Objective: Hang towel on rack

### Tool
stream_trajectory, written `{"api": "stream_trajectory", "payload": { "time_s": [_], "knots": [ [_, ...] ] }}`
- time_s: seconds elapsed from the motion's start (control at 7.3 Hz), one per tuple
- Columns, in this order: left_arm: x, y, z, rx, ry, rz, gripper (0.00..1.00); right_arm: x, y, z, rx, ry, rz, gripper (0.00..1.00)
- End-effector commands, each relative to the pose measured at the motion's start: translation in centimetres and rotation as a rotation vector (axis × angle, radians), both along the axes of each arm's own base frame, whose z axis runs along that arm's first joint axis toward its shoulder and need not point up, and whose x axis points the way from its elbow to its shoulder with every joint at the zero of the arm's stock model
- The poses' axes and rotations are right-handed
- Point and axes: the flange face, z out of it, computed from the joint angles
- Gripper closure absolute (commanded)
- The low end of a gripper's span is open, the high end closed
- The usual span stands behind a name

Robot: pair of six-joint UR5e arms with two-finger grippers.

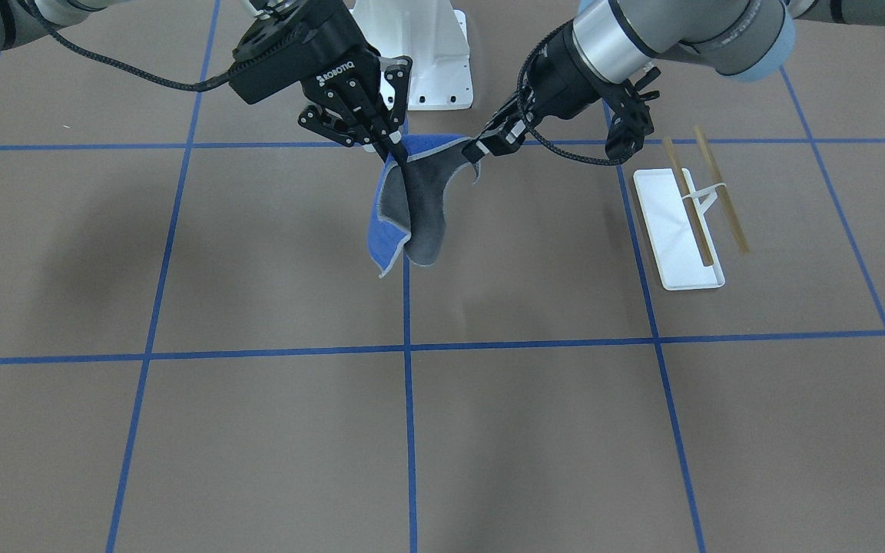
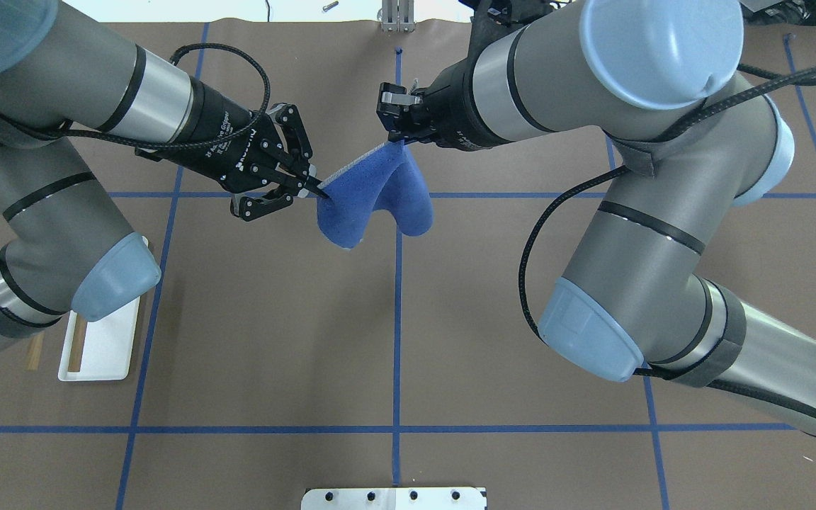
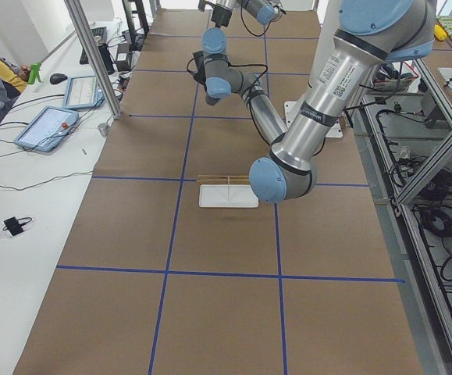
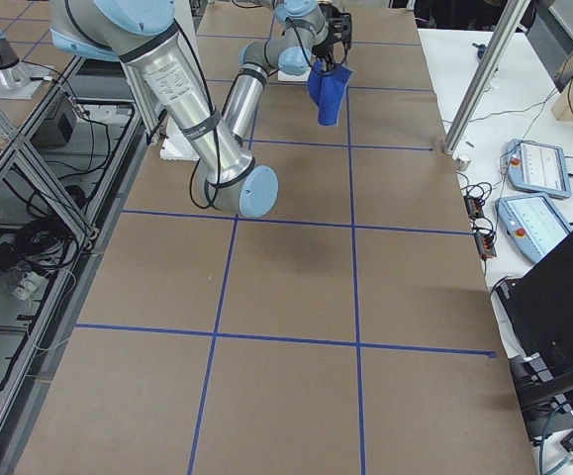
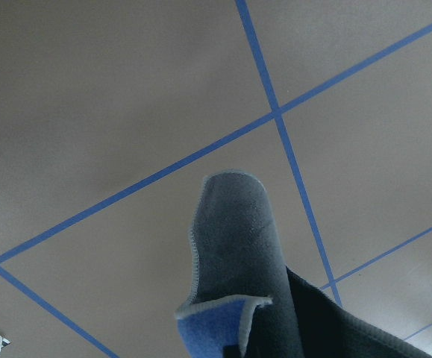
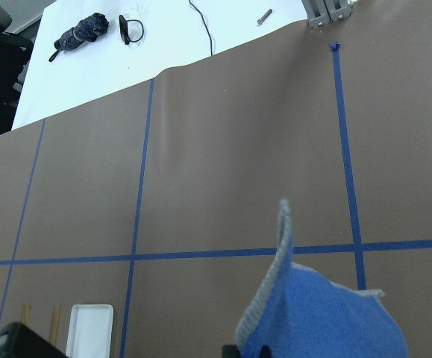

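On the left gripper (image 2: 311,190) the jaws are pinched tight on one top corner of the towel (image 2: 372,202). On the right gripper (image 1: 396,153) the jaws are closed the same way on the other top corner. The towel's upper edge is drawn between the two, running across the robot from left to right. Below that edge the cloth sags in two loose folds, its long axis hanging down toward the surface (image 1: 258,253) over the middle blue line. The blue face is turned to the robot and the grey face to the far side. The rack (image 1: 692,223) stands on the surface well apart from the towel, out on the robot's left beyond the left gripper. Its tray (image 1: 669,223) lies with its long side running away from the robot and carries a white support (image 1: 702,201). The support holds two bars (image 1: 690,206), which run parallel to the tray's long side. One bar sits over the tray and the other overhangs the edge farther from the towel.
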Motion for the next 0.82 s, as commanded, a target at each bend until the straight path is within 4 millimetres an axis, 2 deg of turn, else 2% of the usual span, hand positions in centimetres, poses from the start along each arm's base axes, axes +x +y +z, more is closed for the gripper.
{"api": "stream_trajectory", "payload": {
  "time_s": [0.0, 0.14, 0.27, 0.41, 0.55, 0.68],
  "knots": [
    [-0.1, 0.1, -0.1, 0.009, 0.007, 0.000, 1.00, 0.5, 0.0, 0.6, 0.005, 0.008, 0.035, 0.00],
    [-0.1, 0.1, 0.0, 0.024, 0.007, 0.002, 1.00, 0.9, 0.1, 0.4, 0.007, 0.004, 0.037, 0.00],
    [-0.4, 0.0, 0.0, 0.040, 0.006, -0.001, 1.00, 1.7, 0.5, 1.3, 0.005, 0.007, 0.037, 0.00],
    [-1.8, 0.2, 0.6, 0.128, 0.002, -0.007, 1.00, 3.6, 0.9, 3.1, 0.003, 0.017, 0.039, 0.00],
    [-4.2, 0.9, 1.7, 0.332, -0.017, -0.011, 1.00, 5.3, 0.7, 4.3, -0.005, 0.018, 0.038, 0.00],
    [-6.3, 0.8, 3.8, 0.510, -0.058, -0.012, 1.00, 6.2, 0.2, 4.7, -0.015, 0.019, 0.033, 0.00]
  ]
}}
